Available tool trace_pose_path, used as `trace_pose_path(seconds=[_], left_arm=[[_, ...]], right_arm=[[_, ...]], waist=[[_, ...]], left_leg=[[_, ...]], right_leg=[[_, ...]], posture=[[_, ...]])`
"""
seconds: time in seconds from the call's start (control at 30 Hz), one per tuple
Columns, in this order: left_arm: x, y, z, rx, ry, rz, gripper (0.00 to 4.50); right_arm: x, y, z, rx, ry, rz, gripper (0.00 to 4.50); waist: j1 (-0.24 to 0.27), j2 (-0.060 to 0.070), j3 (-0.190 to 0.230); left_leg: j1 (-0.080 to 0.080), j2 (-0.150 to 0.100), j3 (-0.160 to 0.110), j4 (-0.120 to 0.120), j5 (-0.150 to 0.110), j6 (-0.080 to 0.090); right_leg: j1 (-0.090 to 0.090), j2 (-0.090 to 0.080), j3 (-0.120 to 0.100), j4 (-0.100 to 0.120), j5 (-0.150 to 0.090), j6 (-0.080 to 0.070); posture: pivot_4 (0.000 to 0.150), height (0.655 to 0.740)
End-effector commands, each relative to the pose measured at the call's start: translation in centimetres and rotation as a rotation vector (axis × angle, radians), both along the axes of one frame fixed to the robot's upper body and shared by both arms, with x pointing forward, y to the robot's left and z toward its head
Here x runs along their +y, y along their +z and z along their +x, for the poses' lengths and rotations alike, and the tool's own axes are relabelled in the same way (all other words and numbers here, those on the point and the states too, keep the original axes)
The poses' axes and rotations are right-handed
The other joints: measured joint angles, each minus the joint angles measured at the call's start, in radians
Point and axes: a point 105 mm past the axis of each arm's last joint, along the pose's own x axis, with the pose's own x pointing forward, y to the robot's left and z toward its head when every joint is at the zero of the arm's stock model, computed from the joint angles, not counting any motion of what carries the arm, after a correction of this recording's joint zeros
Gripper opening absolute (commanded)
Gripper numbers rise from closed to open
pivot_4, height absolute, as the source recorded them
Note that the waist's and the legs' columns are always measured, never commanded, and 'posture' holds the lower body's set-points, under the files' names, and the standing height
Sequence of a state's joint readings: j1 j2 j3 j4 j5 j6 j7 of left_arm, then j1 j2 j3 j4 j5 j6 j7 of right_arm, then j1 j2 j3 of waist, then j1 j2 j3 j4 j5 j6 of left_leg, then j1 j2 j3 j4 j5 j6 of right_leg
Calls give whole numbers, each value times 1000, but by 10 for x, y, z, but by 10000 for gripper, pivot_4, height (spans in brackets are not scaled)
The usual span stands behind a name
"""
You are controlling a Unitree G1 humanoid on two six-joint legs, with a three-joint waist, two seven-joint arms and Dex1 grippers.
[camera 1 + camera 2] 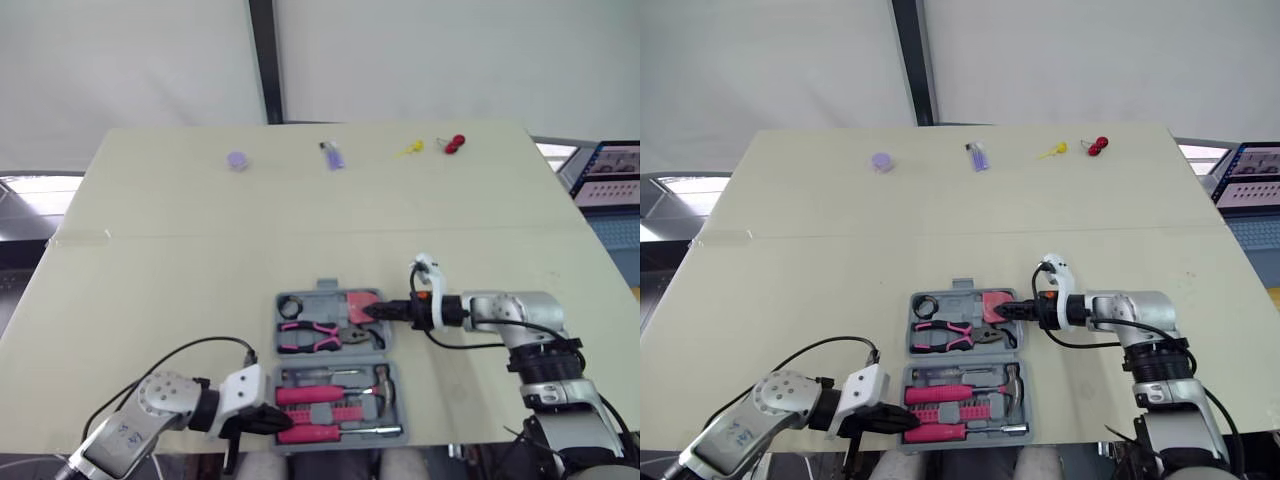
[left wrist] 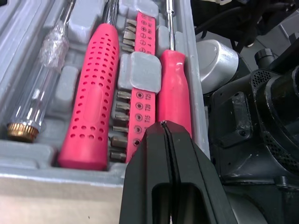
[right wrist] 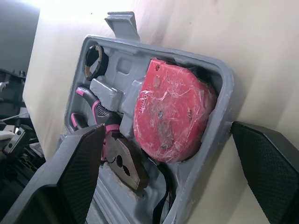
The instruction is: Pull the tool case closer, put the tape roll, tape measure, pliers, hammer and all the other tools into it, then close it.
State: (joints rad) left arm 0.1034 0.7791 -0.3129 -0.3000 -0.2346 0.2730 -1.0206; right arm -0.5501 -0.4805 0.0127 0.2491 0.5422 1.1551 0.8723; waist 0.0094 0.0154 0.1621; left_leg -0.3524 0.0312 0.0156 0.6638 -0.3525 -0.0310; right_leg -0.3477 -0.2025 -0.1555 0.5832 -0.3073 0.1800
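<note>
Your tool case (image 1: 331, 357) lay open at the near edge of the counter (image 1: 180, 260). Its far half held the tape roll (image 1: 291, 306), pliers (image 1: 308, 337) and tape measure (image 3: 170, 109), and its near half the hammer (image 1: 382, 380). Your right gripper (image 1: 375, 310) stood with fingers wide apart, straddling the far half's right wall beside the tape measure. Your left gripper (image 1: 283, 421), fingers pressed together, seemed to touch a pink screwdriver handle (image 2: 174, 88).

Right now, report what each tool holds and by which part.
Nothing is held: the left tool is shut and empty, the right tool open astride the rim of the tool case.
</note>
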Motion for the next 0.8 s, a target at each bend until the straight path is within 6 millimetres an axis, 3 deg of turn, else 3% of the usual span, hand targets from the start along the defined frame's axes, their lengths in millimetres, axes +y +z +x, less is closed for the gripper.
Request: trace_pose_path(seconds=[0.03, 0.27, 0.8], left_arm=[[18, -22, 4, 18, 50, 114, 0], [25, -23, 3, 15, 37, 131, 0], [26, -26, -11, 39, 176, 59, 0]], right_arm=[[11, -3, -6, 10, 37, 67, 44595], [15, -7, -14, -12, 97, 123, 44595], [12, 29, -20, -100, 222, 330, 44595]], waist=[[-8, 0, 0], [-15, 1, 0], [-15, 1, 0]], left_leg=[[0, 0, 0, 0, 0, 0], [0, 1, 0, -1, 0, 0], [-1, 1, 3, -2, 0, 0]], right_leg=[[0, 0, 0, 0, 0, 0], [-2, 0, 0, 2, 0, -1], [-6, 0, 0, 3, 0, -1]], posture=[[1500, 7400], [1500, 7400], [1500, 7400]])
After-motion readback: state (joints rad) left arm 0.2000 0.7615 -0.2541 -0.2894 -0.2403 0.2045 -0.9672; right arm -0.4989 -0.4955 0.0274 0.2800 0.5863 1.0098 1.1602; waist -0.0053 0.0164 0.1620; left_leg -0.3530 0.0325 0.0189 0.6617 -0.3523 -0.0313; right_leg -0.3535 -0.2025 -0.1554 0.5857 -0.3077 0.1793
